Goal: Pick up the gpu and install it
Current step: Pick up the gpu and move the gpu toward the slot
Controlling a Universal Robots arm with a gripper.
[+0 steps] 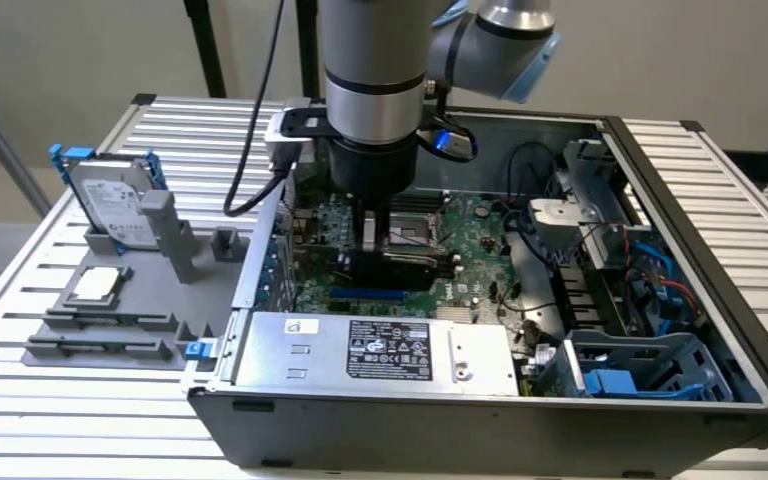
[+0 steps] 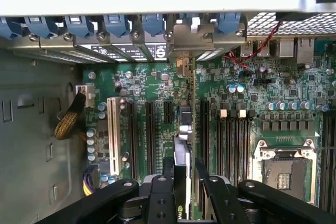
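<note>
The gpu [image 2: 185,129] stands on edge over the green motherboard [image 2: 147,82] inside the open computer case [image 1: 491,425]. In the wrist view I see it edge-on, running from my gripper [image 2: 184,174] to its silver end bracket [image 2: 191,38] at the case's rear slot wall. My two black fingers [image 2: 167,174] press on either side of the card. In the exterior view my gripper [image 1: 387,235] reaches down into the case, and the black gpu [image 1: 404,268] sits low under it, right at the motherboard [image 1: 471,225]. Whether its edge sits in a slot is hidden.
A silver hard drive in a blue frame [image 1: 111,200] and a CPU chip [image 1: 97,285] rest on a grey fixture at the exterior view's left. The power supply [image 1: 377,350] lies in front of the card. Cables [image 1: 598,270] and a drive cage [image 1: 638,375] fill the case's right side. The CPU socket [image 2: 286,169] lies beside the card.
</note>
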